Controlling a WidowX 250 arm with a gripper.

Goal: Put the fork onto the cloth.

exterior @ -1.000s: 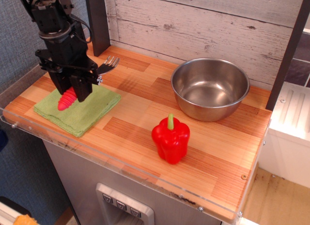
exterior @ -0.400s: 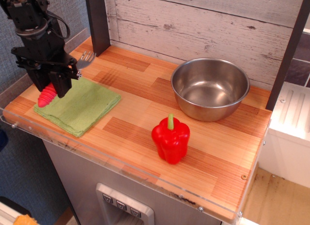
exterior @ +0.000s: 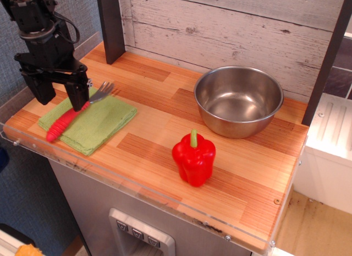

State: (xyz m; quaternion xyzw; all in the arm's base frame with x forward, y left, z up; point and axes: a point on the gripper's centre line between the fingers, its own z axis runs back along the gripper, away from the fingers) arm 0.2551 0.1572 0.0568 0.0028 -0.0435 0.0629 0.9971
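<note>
The fork (exterior: 69, 117) lies on the light-green cloth (exterior: 96, 124) at the front left of the wooden counter. Its red ribbed handle points to the front left and reaches past the cloth's edge. Its silver tines (exterior: 103, 91) point to the back right. My gripper (exterior: 61, 96) stands just above the fork with its two fingers spread apart, one on each side. It holds nothing.
A steel bowl (exterior: 238, 100) stands at the back right. A red bell pepper (exterior: 193, 158) stands upright at the front middle. A dark post (exterior: 111, 25) rises behind the cloth. A clear rim (exterior: 110, 176) lines the counter's front edge.
The gripper carried the fork left, then opened. The fork dropped out of the fingers and now lies flat on the cloth.
</note>
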